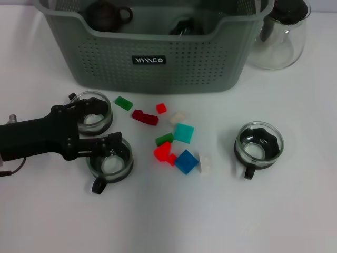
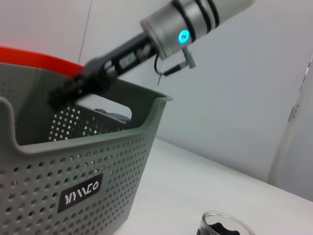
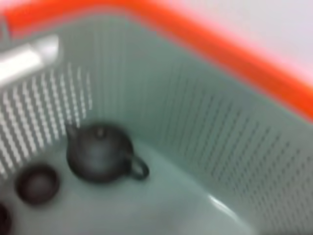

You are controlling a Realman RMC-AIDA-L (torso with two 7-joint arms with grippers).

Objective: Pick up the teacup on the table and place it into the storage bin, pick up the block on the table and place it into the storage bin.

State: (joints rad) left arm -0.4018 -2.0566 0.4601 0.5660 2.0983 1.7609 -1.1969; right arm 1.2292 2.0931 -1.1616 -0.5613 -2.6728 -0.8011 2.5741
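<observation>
Three glass teacups with black bases stand on the white table: one at the far left [image 1: 95, 118], one just in front of it [image 1: 111, 160], and one at the right [image 1: 258, 145], also seen in the left wrist view [image 2: 225, 228]. My left gripper [image 1: 100, 124] is open, its black fingers above the two left teacups, one over each. Several small blocks lie in the middle, among them a blue one [image 1: 186, 161], a cyan one [image 1: 184, 133] and a red one [image 1: 164, 153]. The grey-green storage bin [image 1: 158, 74] stands behind them. My right gripper [image 2: 68, 90] reaches down over the bin's rim.
A dark teapot [image 3: 100, 154] and a small dark cup [image 3: 38, 183] sit inside the bin. A clear glass pitcher [image 1: 281, 37] stands to the right of the bin. Bare table lies in front of the blocks and cups.
</observation>
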